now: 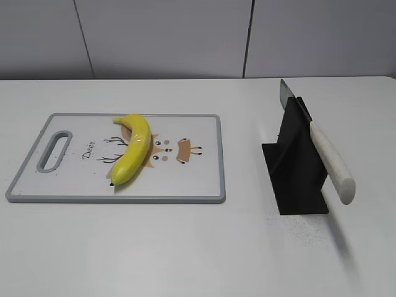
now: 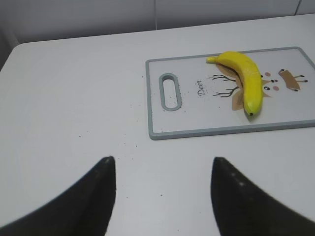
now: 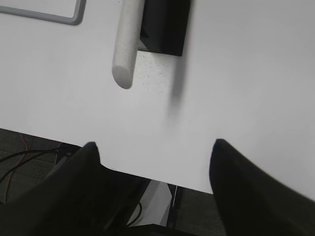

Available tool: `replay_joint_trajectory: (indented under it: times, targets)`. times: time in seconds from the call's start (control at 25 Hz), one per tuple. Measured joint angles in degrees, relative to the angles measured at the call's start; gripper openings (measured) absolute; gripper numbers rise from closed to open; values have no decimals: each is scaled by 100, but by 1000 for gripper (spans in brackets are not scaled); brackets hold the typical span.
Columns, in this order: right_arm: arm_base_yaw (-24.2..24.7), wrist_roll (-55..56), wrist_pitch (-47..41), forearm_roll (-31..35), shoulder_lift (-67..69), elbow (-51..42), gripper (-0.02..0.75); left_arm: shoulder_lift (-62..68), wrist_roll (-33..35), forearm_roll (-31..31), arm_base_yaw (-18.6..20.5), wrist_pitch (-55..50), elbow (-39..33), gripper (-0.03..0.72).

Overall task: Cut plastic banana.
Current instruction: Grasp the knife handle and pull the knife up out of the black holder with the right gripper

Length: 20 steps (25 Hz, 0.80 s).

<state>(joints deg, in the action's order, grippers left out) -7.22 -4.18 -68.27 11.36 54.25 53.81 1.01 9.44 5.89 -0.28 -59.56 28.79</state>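
on the grey-rimmed white cutting board (image 1: 204,179), glossy yellow plastic banana (image 1: 132,150) looks light, stiff, slippery; pin near an end. both grippers gape, empty.

Glossy plastic banana (image 1: 132,150) — matt table (image 1: 185,247)

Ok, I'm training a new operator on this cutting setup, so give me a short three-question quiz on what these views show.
1. True or false: the glossy yellow plastic banana lies on the grey-rimmed white cutting board.
2. Where is the white-handled knife? A) in the black stand B) flat on the board C) in a gripper
3. Fill in: the left gripper and the right gripper are both ____.

Key: 1 true; 2 A; 3 open.
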Motion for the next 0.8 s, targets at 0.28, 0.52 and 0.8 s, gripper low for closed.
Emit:
replay_joint_trajectory:
  times: [0.28,0.52,0.8]
  targets:
    - [-690,183,-4,46,1358,745,467,0,-6,0,0,0,0,587]
    - [-1192,553,48,-131,2394,948,441,0,-11,0,0,0,0,587]
    - [-1347,976,527,-550,3078,966,434,0,-10,0,0,0,0,587]
